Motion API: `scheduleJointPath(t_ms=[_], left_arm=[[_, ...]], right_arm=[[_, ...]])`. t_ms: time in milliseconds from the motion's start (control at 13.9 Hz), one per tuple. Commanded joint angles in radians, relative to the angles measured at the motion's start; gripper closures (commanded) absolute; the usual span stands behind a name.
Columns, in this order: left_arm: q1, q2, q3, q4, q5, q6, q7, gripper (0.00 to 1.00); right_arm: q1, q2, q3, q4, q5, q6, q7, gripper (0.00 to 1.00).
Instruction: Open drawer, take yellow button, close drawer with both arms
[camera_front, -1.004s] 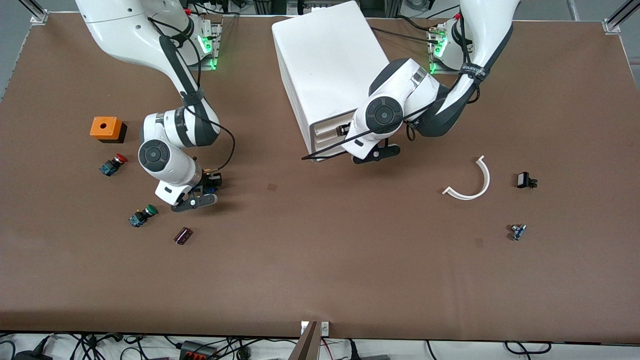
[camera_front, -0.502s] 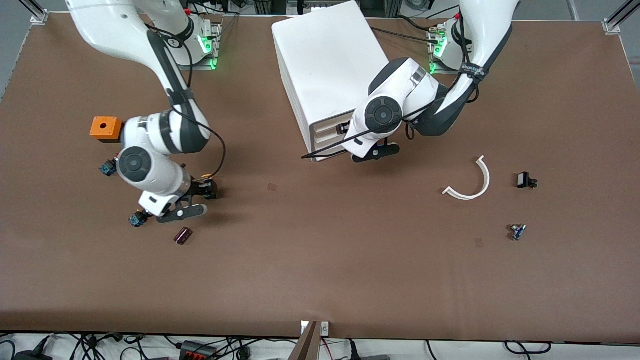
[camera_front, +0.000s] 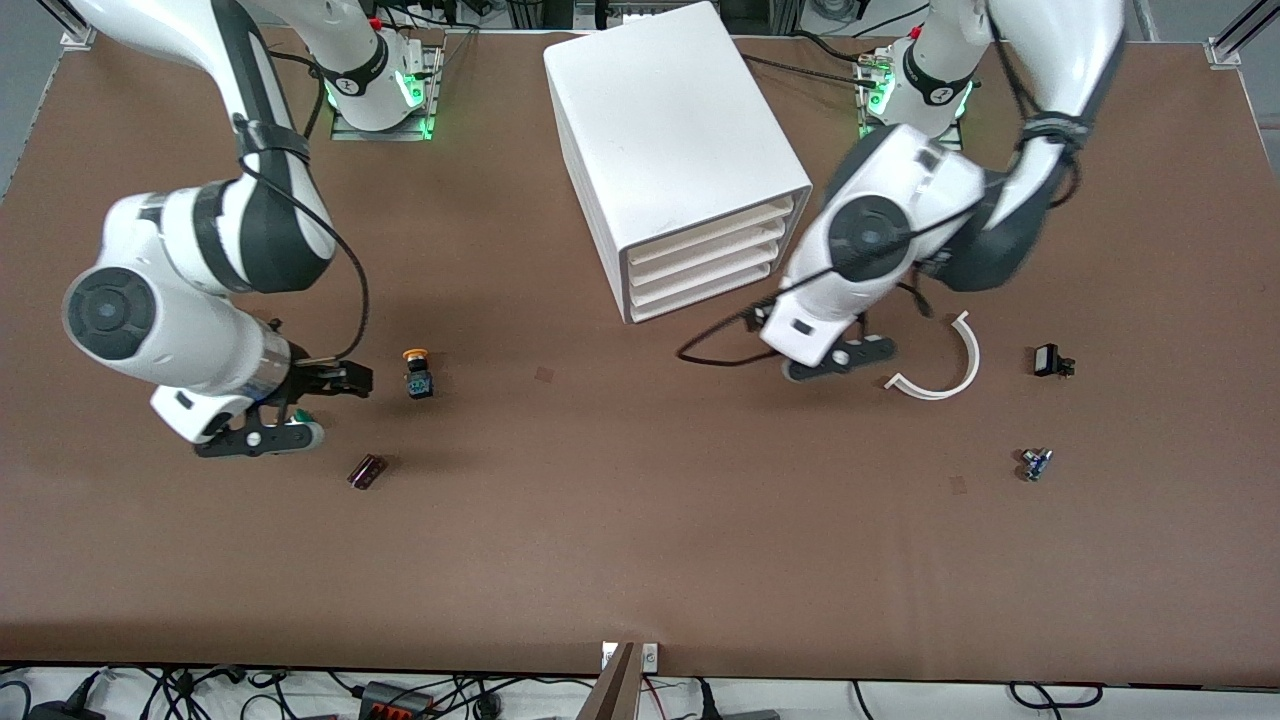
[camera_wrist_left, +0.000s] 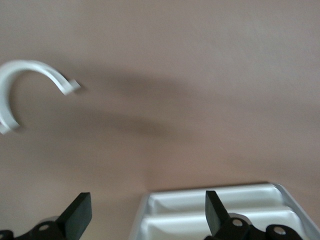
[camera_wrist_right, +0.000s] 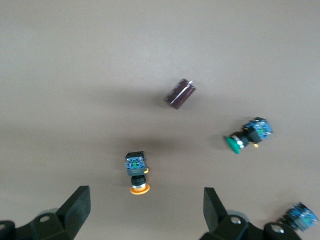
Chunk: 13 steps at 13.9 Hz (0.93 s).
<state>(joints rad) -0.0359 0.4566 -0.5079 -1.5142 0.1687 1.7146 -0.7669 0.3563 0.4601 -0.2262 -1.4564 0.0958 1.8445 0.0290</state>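
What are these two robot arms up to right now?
Nothing is being held. The orange-capped button lies on the brown table, with the right pincer open in the air over the table toward its own end. All four drawers of the white cabinet sit flush, the top drawer included. The left pincer hangs open beside the cabinet, next to a curved white strip.

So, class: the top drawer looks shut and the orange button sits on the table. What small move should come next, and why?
Probably just lift both arms clear. The button lies free on the table, the right hand is open beside it, the drawer is flush, and the left hand is open, holding nothing.
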Motion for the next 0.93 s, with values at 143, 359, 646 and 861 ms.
scheduleJointPath(t_ms=[143,359,646,861], left_arm=[[0.180,-0.033,-0.017,0.127,0.132,-0.166,0.384,0.00],[0.279,-0.099,-0.015,0.167,0.118,-0.259,0.598,0.00],[0.291,-0.246,0.121,0.137,-0.030,-0.273,0.762,0.00],[0.101,-0.387,0.378,-0.016,-0.101,-0.172,0.849,0.00]], right_arm=[[-0.010,-0.043,-0.048,0.091,0.012,-0.094,0.006,0.00],[-0.010,-0.067,-0.099,0.103,0.013,-0.117,0.006,0.00],[-0.032,-0.109,-0.133,0.102,0.016,-0.128,0.005,0.00],[-0.167,-0.164,-0.034,0.094,0.013,-0.122,0.002,0.00]])
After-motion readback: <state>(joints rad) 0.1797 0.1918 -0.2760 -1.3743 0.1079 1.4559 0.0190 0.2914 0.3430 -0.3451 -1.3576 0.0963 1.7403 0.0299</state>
